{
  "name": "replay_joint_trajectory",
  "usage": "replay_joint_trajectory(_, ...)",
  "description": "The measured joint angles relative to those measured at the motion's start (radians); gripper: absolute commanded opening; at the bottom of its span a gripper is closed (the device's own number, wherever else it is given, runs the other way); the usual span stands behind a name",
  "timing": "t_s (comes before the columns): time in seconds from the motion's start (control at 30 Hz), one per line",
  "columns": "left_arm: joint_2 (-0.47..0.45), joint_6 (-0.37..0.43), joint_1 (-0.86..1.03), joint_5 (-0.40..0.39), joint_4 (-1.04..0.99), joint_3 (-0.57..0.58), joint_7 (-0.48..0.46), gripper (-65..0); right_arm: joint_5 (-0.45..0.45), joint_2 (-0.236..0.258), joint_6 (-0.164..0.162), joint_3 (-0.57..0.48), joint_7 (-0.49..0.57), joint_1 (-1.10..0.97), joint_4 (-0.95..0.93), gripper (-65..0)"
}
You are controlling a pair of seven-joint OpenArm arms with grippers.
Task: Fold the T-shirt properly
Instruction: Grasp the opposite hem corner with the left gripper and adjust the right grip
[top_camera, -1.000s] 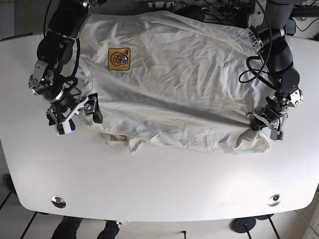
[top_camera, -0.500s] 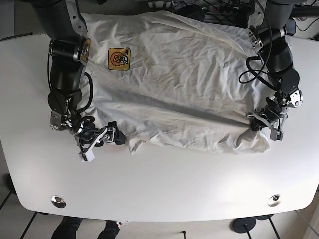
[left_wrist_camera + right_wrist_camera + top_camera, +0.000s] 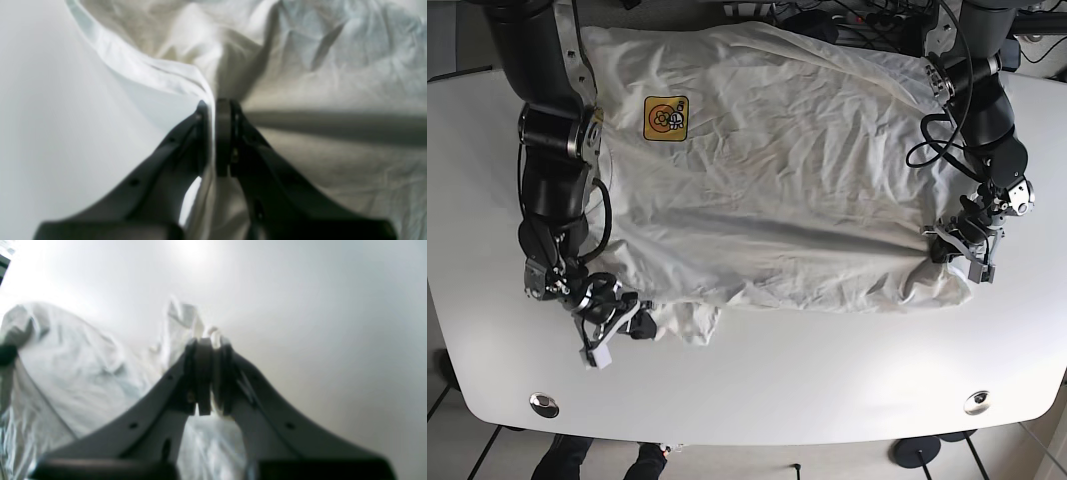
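**Both grippers pinching the shirt's near edge**

From where I stand, the white T-shirt [image 3: 767,170] lies spread and crumpled across the far half of the white bench [image 3: 827,370], its orange-yellow logo patch [image 3: 666,117] toward the far left. The near hem is bunched and uneven, with a loose fold sagging at the near left.

The right gripper [image 3: 619,325] sits low at the near-left corner of the cloth, its arm reaching down along the shirt's left side. The overhead view only shows it against the fabric; the right wrist camera fills that in, showing the right gripper [image 3: 209,343] with its jaws pressed together on a small tuft of white cloth, bare bench beyond it.

The left gripper [image 3: 962,250] is at the near-right corner. Its wrist camera shows the left gripper [image 3: 215,105] closed on a doubled edge of the shirt, the hem curving away to the far left and wrinkled fabric filling the right side, a dark shadow band crossing it.
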Motion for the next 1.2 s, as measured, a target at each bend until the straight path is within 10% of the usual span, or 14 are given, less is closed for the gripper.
replay_joint_trajectory(0.2,-0.001,0.000,0.001,0.000,0.000,0.000,0.000,-65.0,-0.001,-0.002,0.001,0.000,-0.008,0.079,0.099,-57.9)
replay_joint_trajectory(0.3,-0.002,0.000,0.002,-0.001,0.000,0.000,-0.001,-65.0,0.000,-0.004,0.001,0.000,0.003,0.111,0.103,-33.3)
replay_joint_trajectory(0.37,-0.003,0.000,0.003,-0.001,0.000,0.000,0.000,-65.0,0.002,-0.003,-0.055,0.000,0.003,0.118,0.107,-14.9)
replay_joint_trajectory(0.47,-0.003,0.000,0.002,0.000,0.000,0.002,0.000,-65.0,0.010,0.015,-0.040,0.006,-0.027,0.116,0.114,-4.3)
replay_joint_trajectory(0.7,-0.003,0.000,0.002,0.004,0.003,-0.001,0.001,-65.0,0.080,0.082,-0.031,0.169,-0.272,-0.192,0.476,-4.6)
replay_joint_trajectory(1.2,-0.003,0.000,0.003,0.003,0.003,-0.002,0.000,-65.0,0.184,0.043,-0.001,0.235,-0.285,-0.628,0.652,-11.9)
